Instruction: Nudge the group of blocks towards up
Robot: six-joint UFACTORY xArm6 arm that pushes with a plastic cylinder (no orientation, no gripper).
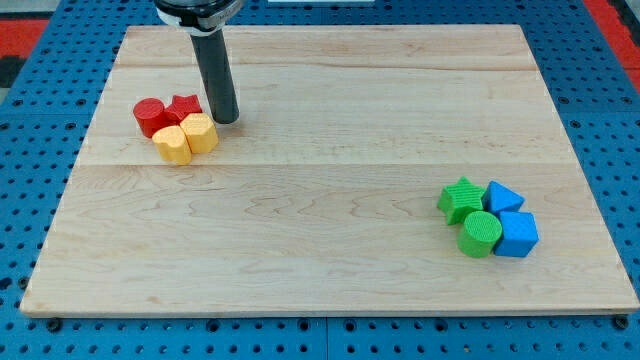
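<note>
My tip (227, 118) rests on the board at the upper left, just right of a cluster of blocks and touching or nearly touching it. That cluster holds a red cylinder (149, 116), a red star (184, 108), and two yellow blocks (174, 145) (201, 133) side by side below the red ones. A second cluster sits at the lower right: a green star (461, 199), a green cylinder (480, 234), a blue triangle (501, 195) and a blue cube (517, 234), all packed together.
The wooden board (330, 170) lies on a blue pegboard (20, 200). The rod (214, 70) comes down from the view's top.
</note>
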